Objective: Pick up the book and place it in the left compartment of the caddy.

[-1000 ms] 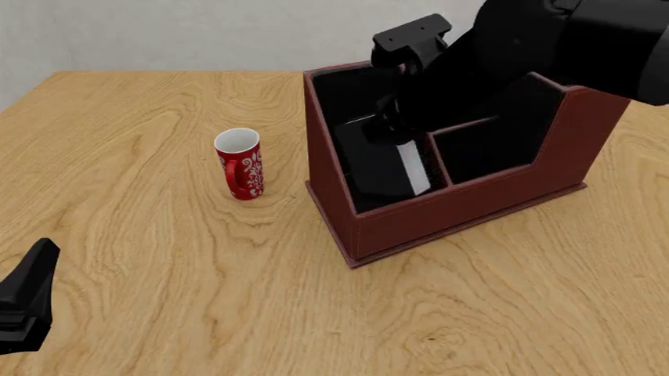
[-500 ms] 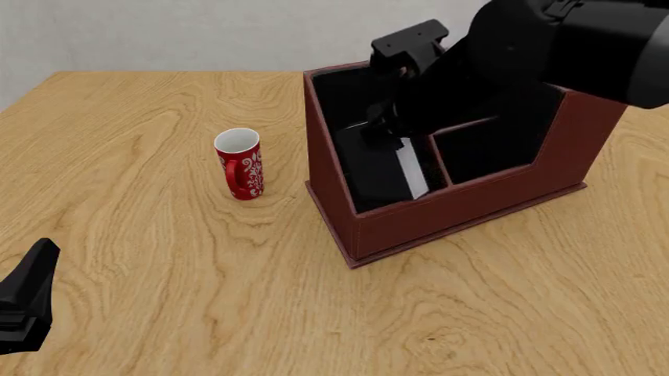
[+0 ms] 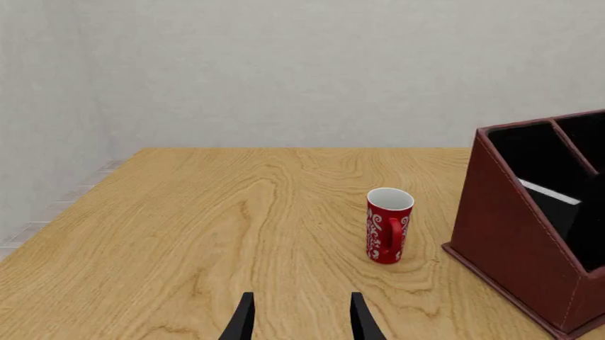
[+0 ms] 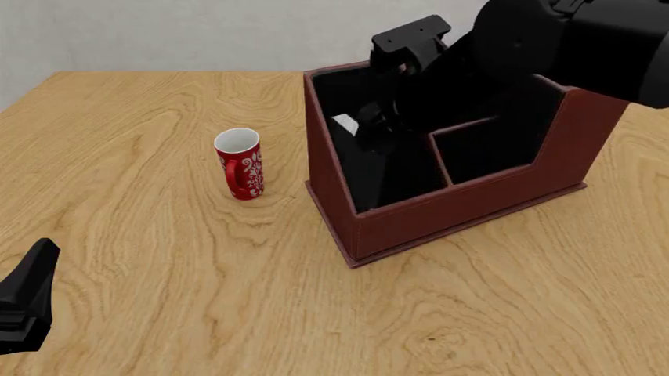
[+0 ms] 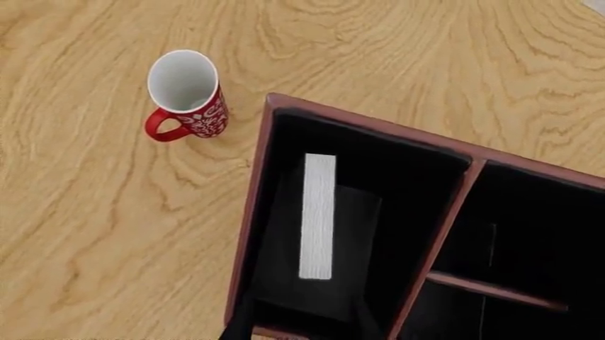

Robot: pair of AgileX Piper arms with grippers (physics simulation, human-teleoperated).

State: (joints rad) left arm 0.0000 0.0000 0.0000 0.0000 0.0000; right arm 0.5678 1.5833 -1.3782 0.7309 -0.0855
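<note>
The dark reddish-brown caddy (image 4: 460,215) stands on the table at centre right. The black book (image 4: 345,124) stands inside its long left compartment (image 4: 392,176), leaning toward the left end wall, white page edge up. The right wrist view looks straight down on the book (image 5: 318,216) in that slot (image 5: 283,163). My right gripper (image 5: 300,329) hovers above the compartment, open and empty, clear of the book. My left gripper (image 3: 300,322) is open and empty low over the table's near left (image 4: 27,301), far from the caddy (image 3: 511,234).
A red patterned mug (image 4: 240,163) stands upright left of the caddy, a short gap from its wall; it also shows in both wrist views (image 3: 389,225) (image 5: 185,92). The caddy's right side is split by a crossbar (image 5: 492,290). My right arm (image 4: 544,47) reaches over the caddy.
My right gripper has let go of the book and lifted slightly. The book has dropped into the left compartment and tipped toward the left wall. The left arm has not moved.
</note>
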